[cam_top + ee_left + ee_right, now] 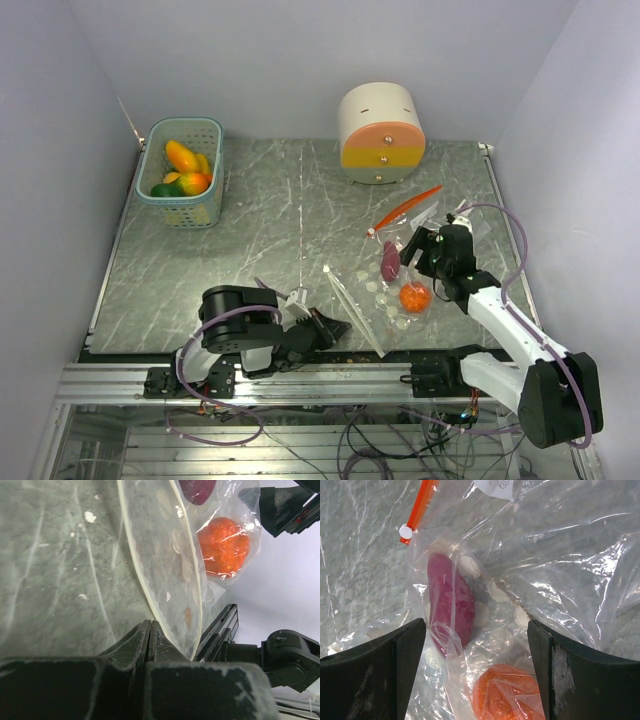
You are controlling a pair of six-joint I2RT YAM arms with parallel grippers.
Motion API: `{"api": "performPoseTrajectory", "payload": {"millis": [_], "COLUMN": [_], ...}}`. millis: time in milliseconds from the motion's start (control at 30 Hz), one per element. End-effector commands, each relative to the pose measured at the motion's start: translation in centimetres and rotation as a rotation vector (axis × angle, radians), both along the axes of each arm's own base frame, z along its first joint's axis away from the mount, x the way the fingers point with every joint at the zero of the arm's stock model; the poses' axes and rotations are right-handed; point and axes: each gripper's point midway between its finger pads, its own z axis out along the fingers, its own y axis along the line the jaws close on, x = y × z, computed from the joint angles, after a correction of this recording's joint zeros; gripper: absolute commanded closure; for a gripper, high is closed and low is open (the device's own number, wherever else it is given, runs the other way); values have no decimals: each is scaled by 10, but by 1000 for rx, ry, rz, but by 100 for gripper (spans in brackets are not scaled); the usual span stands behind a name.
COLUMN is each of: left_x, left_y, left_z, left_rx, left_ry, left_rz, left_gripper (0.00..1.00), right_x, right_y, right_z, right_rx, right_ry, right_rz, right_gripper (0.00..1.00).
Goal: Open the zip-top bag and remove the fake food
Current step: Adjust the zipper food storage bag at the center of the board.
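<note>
Clear plastic bag (432,222) lay on tabletop (250,220), right of centre. My left end effector (150,640) pressed together, just short of bag's left edge. Right end effector (475,624) spread directly over purple piece (451,605) inside; its long axis ran square to finger line. Orange piece (507,692) beside it, nearer me.

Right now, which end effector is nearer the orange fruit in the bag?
Right. The right end effector hangs open just beyond the orange fruit; the left end effector sits shut at the bag's edge, leftward.

The orange fruit (505,692) is cut by the right wrist view's bottom edge, purple piece (197,489) by the left's top
</note>
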Motion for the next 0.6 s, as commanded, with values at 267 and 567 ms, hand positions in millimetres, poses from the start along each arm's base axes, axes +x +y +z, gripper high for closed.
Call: {"api": "performPoseTrajectory", "payload": {"millis": [267, 567], "left_x": [1, 3], "left_y": [-10, -16], "left_z": [48, 40], "left_rx": [-82, -66], "left_ry": [-79, -67], "left_rz": [-5, -5], "left_gripper": [93, 93], "right_x": [3, 2], "right_y": [0, 0], "right_z": [-7, -4], "right_rx": [4, 7], "right_ry": [-4, -12], "right_rz": [9, 15], "right_gripper": [18, 18]}}
